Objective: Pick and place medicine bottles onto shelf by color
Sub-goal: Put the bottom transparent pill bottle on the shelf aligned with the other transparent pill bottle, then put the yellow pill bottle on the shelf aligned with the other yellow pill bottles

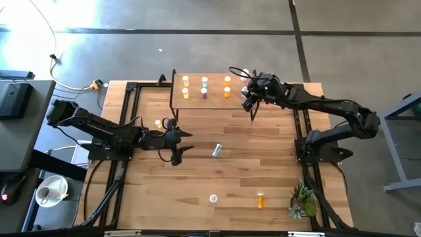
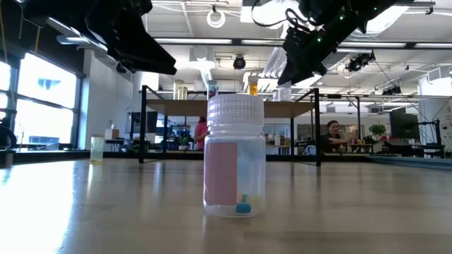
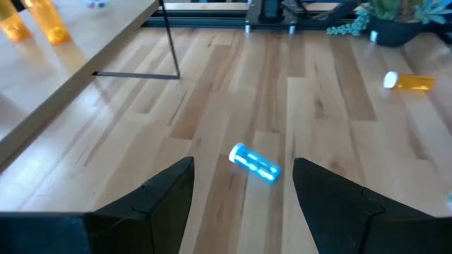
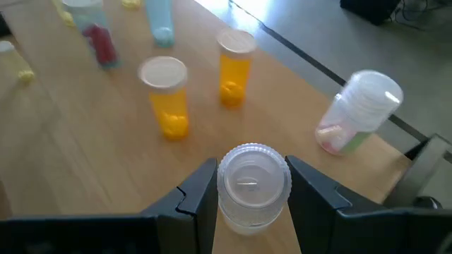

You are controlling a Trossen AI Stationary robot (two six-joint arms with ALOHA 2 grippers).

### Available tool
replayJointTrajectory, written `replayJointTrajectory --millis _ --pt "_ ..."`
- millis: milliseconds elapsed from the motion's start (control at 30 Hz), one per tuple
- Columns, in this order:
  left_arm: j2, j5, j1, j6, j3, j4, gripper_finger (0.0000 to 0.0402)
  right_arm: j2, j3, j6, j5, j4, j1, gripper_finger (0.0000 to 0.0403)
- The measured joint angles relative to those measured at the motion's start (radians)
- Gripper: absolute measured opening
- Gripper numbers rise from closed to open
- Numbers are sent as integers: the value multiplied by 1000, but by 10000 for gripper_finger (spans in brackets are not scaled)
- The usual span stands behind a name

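The right gripper is pinched on a clear bottle, seen best by its wrist view; the left gripper is spread wide above a blue bottle.

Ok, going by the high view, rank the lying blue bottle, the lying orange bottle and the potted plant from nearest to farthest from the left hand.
1. Blue bottle, on its side, mid-table, just beyond the left hand.
2. Orange bottle, on its side near the front edge.
3. Potted plant, at the front right corner.

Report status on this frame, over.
Right pincer shut on a clear bottle over the shelf. Left pincer open above blue bottle. Nothing blocking.
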Motion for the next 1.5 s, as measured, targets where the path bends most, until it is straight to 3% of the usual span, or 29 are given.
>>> replayJointTrajectory --millis 333,800,1500 --pt "-1 7 0 -8 0 1 230 0 0 19 -23 -13 -19 126" --pt "-1 7 0 -8 0 1 230 0 0 26 -19 -13 -19 178" --pt "-1 48 0 -8 0 1 230 -29 19 26 7 34 -9 181"
